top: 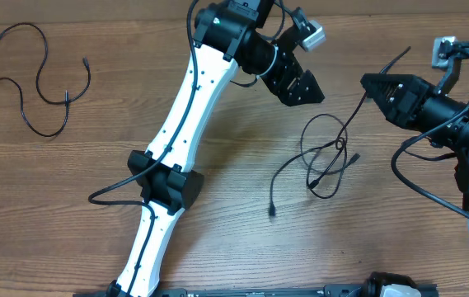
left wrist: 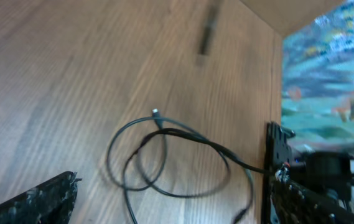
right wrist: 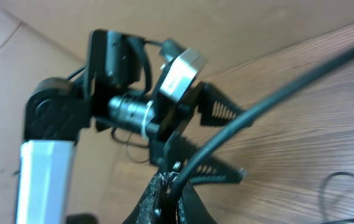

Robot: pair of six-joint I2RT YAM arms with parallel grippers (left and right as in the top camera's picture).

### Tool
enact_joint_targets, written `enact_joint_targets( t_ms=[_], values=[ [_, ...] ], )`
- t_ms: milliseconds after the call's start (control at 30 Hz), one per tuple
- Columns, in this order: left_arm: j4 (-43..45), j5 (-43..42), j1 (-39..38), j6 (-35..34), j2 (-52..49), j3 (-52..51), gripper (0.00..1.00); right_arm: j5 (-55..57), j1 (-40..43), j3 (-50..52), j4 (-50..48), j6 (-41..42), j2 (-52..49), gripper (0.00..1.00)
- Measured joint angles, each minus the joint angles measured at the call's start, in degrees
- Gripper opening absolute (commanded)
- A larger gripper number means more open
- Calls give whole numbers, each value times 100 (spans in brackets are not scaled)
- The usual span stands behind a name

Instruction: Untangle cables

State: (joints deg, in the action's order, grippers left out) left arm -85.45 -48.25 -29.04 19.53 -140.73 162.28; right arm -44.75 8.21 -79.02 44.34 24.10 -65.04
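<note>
Right now, pinching one thin black cord point(right wrist: 270, 102) tight in the right gripper point(top: 368, 82), with the short end poking out past the fingers toward the far right. From there, running left and nearer, down into the tangle point(top: 329, 161) on the wooden table point(top: 218, 247), a bit right of the middle. Looks like two cords looped through each other there, though hard to be sure from above. Lying flat, well apart at the far left: a lone cord point(top: 40, 78), touching nothing else.

Spread wide and holding nothing: the left gripper point(top: 303, 95), hanging over the table just to the far left of the tangle.

Very light to lift, and soft like string. Bends any way, keeps no shape, drags its loops along when pulled. Smooth and thin too, so likely to slip out of a weak pinch. Not easy to break, but better not to yank on the small plug point(top: 272, 213) at the near end.

Best to grab on bare cord, not on a plug, and close to the crossing of the loops. Good spot for the left gripper: the long loose strand on the left side of the tangle, the one ending at that near plug. Then a slow pull apart, one side left and one side right, watching for any loop pulling tight into a knot.
</note>
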Motion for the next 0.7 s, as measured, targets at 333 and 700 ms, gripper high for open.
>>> enact_joint_targets(
  t_ms=[333,700],
  values=[
    [-796,-369,-31,734,0,0,100,1799,0,0,221,719,-413,4],
    [-573,-1397,-345,1539,0,0,100,1864,-11,-2,-7,1526,-804,4]
  ],
)
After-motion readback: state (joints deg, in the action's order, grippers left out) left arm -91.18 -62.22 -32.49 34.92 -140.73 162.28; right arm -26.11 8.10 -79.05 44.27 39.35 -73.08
